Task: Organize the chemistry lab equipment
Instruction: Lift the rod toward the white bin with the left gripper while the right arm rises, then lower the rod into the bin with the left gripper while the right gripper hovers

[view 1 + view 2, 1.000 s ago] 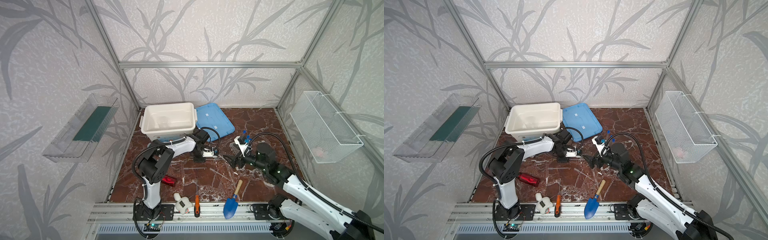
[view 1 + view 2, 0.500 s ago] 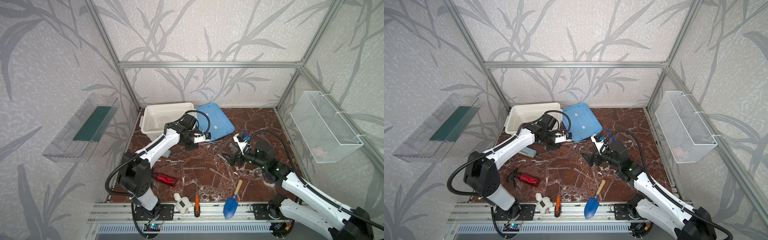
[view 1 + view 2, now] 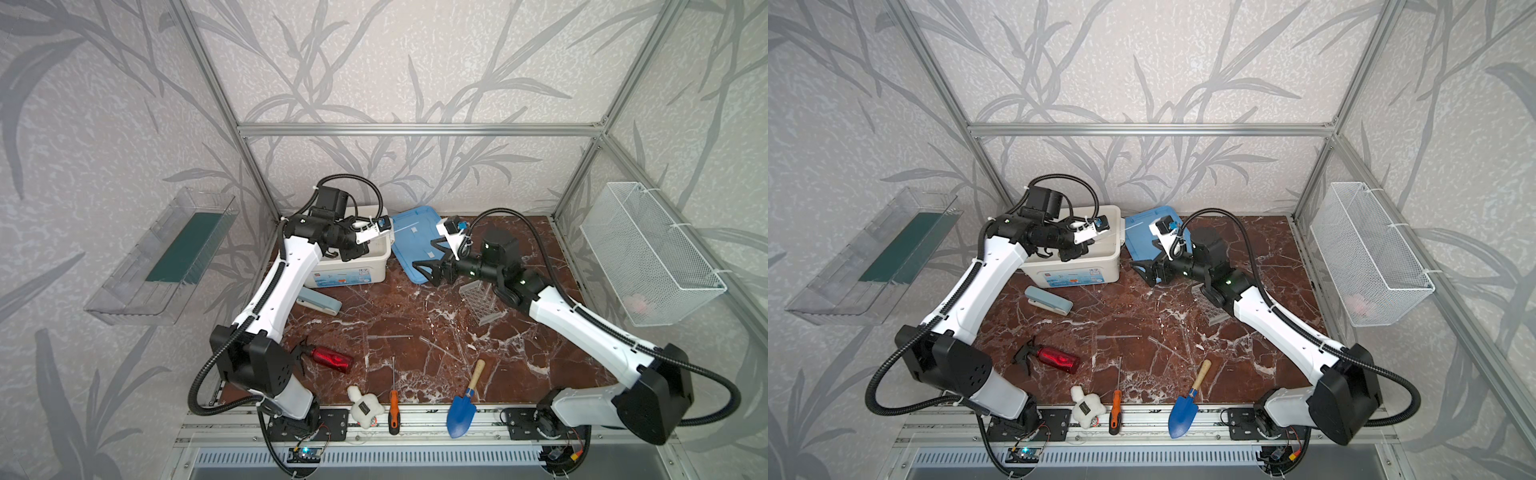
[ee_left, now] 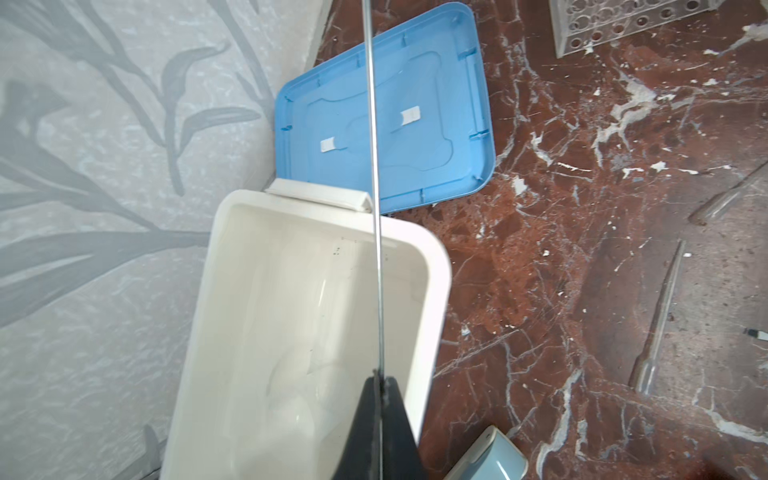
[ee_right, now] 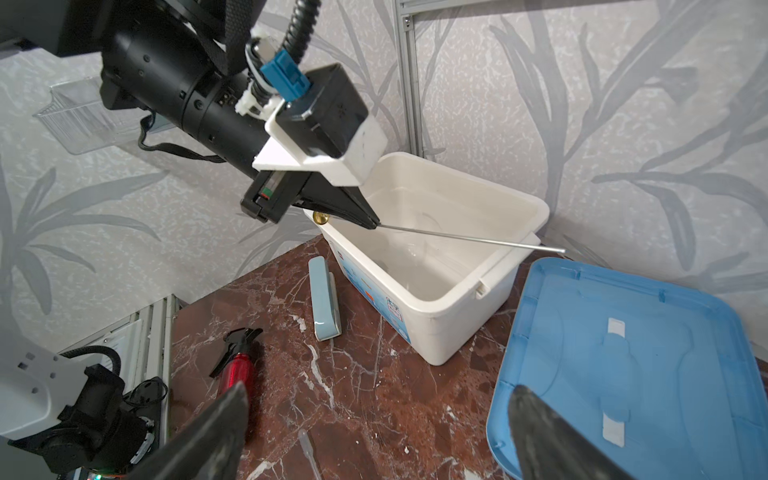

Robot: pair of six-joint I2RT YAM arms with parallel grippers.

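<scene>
left hand (image 5: pixel 375 225) pinching rod (image 5: pixel 469 237) over white bin (image 5: pixel 436 332) | right hand (image 3: pixel 429 267) spread near blue lid (image 5: pixel 623 353)

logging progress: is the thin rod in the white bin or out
Out: the left gripper holds the thin rod above the white bin.

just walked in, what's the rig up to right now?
The left gripper is shut on a thin rod and holds it roughly level over the open white bin; the rod is not yet released. The right gripper is open and empty, hovering above the table near the blue lid. The clear grid rack and more thin clear rods are on the table, not yet put away.
</scene>
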